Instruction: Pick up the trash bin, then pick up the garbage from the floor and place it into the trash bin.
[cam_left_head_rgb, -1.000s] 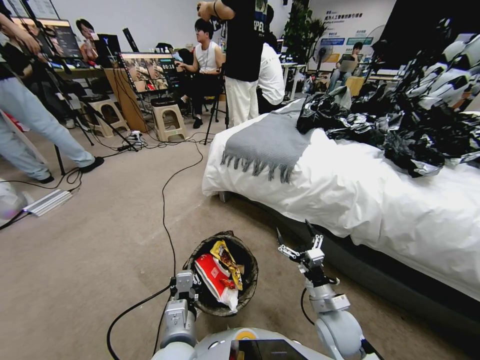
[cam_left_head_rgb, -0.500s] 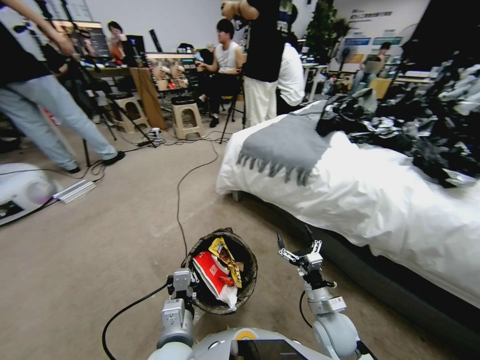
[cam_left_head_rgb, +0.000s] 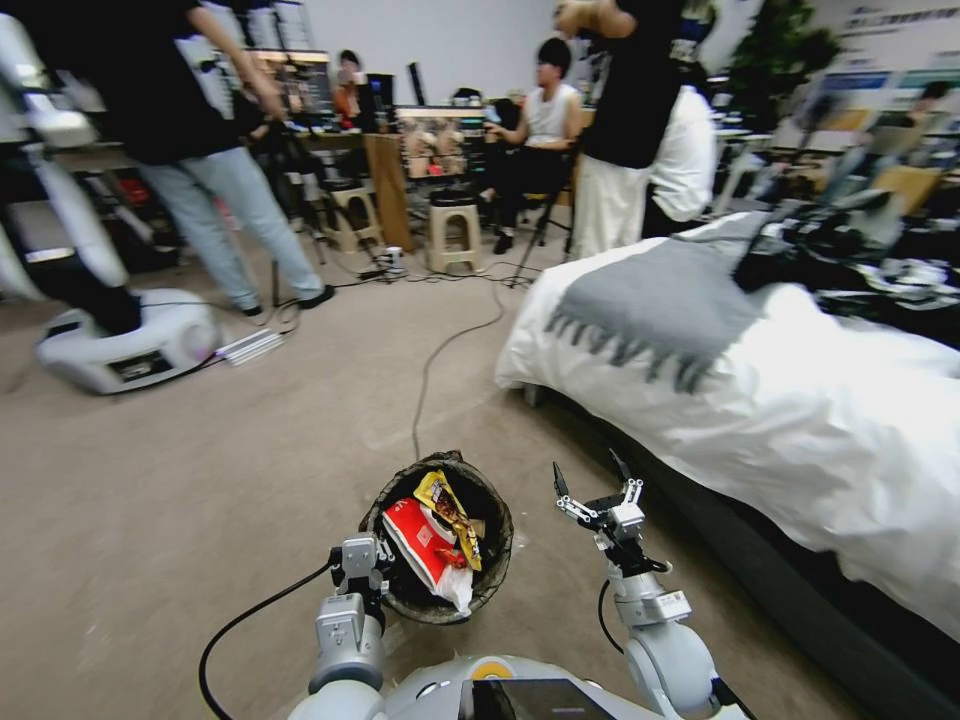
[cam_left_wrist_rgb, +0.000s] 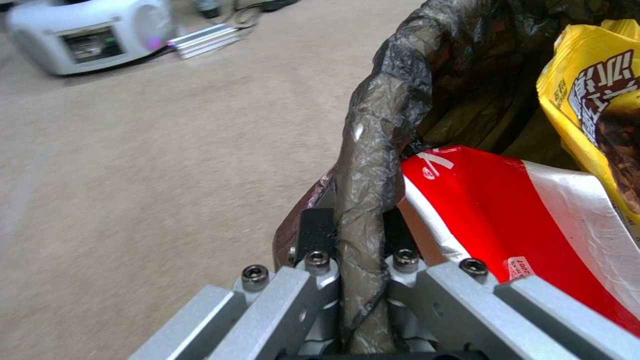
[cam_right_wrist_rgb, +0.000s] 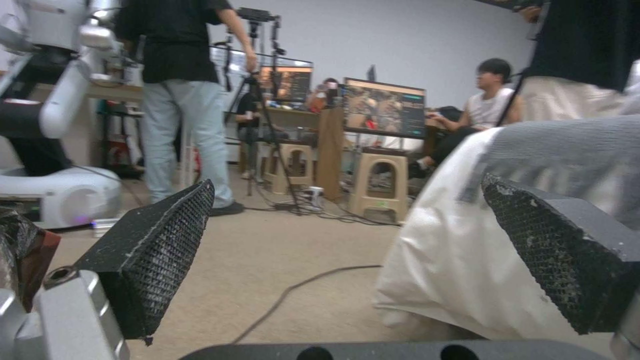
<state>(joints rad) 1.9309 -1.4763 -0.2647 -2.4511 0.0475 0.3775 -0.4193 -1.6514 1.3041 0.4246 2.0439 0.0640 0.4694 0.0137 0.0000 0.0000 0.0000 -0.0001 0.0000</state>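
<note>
The trash bin (cam_left_head_rgb: 503, 548), lined with a black bag, hangs close in front of my body in the head view. My left gripper (cam_left_head_rgb: 366, 572) is shut on its left rim; in the left wrist view the bag-covered rim (cam_left_wrist_rgb: 373, 150) runs between the jaws of that gripper (cam_left_wrist_rgb: 359, 237). Inside the bin lies garbage: a red and white wrapper (cam_left_head_rgb: 425, 545) (cam_left_wrist_rgb: 520, 215) and a yellow snack packet (cam_left_head_rgb: 447, 505) (cam_left_wrist_rgb: 587, 95). Beside the bin, toward the bed, my right gripper (cam_left_head_rgb: 592, 488) (cam_right_wrist_rgb: 347, 250) is held up, open and empty, its black pads (cam_right_wrist_rgb: 160, 250) wide apart.
A bed with a white cover (cam_left_head_rgb: 800, 420) and a grey fringed blanket (cam_left_head_rgb: 660, 300) stands to the right, with black plastic sheeting (cam_left_head_rgb: 850, 250) on it. A black cable (cam_left_head_rgb: 440, 350) crosses the carpet ahead. Another robot's white base (cam_left_head_rgb: 130, 345), stools (cam_left_head_rgb: 455, 230) and standing people are farther back left.
The whole head view has slid to the right, so the camera has turned left; another robot's base has come into view. Bin and both grippers keep their places before my body.
</note>
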